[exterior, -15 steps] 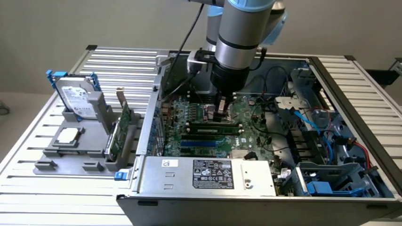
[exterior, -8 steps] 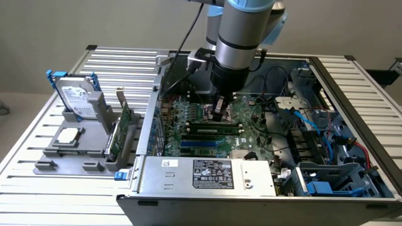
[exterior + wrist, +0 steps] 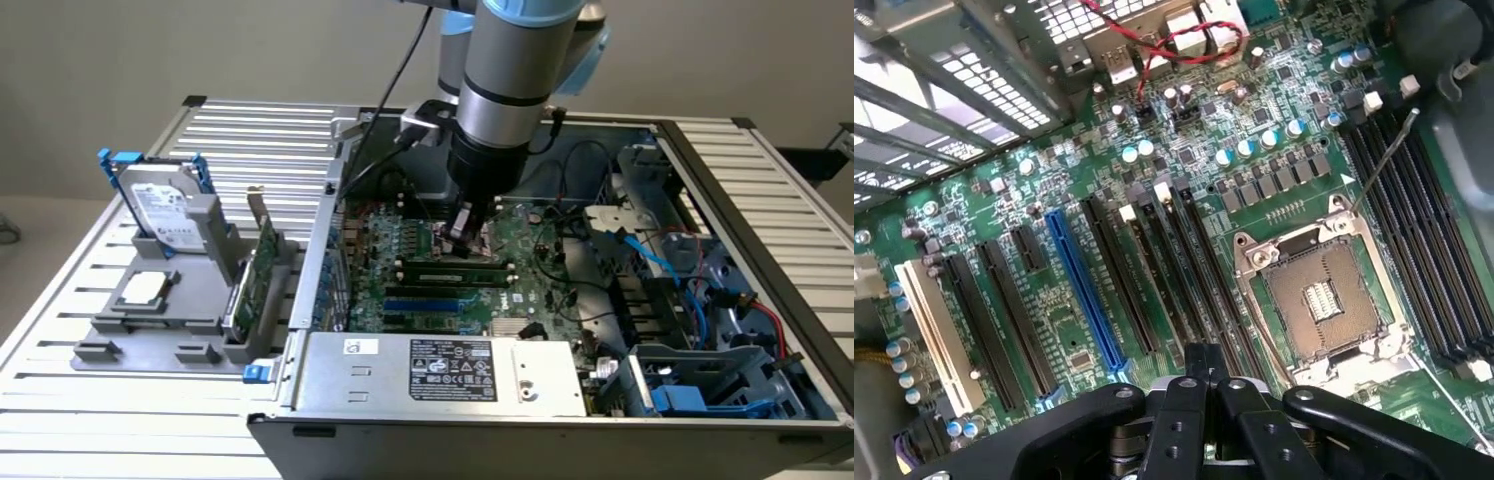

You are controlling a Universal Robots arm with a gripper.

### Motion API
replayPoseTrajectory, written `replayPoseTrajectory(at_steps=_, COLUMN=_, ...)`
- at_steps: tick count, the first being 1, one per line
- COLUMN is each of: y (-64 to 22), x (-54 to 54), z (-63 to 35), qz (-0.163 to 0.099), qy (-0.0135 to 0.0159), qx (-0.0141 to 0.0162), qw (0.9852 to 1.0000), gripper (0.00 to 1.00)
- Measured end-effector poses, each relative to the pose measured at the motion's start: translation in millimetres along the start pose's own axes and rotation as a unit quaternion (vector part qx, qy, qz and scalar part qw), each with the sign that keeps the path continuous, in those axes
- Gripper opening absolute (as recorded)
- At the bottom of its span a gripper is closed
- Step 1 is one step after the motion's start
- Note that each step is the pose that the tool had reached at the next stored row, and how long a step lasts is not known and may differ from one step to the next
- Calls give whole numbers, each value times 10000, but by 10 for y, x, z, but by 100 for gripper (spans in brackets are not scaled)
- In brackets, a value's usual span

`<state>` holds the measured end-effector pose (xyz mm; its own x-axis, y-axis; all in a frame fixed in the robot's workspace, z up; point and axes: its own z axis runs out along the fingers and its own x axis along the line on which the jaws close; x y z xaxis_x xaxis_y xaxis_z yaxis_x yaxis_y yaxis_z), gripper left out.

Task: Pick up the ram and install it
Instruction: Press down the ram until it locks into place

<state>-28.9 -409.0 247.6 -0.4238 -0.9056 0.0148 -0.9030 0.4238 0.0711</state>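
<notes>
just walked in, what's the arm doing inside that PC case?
The arm has its end effector down inside the open computer case, just above the motherboard near the long black memory slots and the empty CPU socket. Its fingers are shut. A ram stick sits in a slot just below the end effector in the exterior view. A hard drive stands on the gray holder outside the case.

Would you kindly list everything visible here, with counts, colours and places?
computer case: one, grey, open, on the slatted table
motherboard: one, green, inside the case
ram: apparently one stick, green, in a slot by the jaws
CPU socket: one, silver, empty
power supply: one, silver, case's near edge
hard drive: one, silver, upright in a fixture, exterior view's left
expansion card: one, green, beside the drive
arm: one, silver; jaws shut over the motherboard
</notes>
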Motion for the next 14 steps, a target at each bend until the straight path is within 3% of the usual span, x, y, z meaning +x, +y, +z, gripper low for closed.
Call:
replayPoseTrajectory(at_steps=7, y=0, x=0, z=1, qz=398, qy=27, qx=46, qw=9992, gripper=11)
replayPoseTrajectory(at_steps=14, y=0, x=0, z=5, qz=796, qy=61, qx=121, qw=9967, gripper=11)
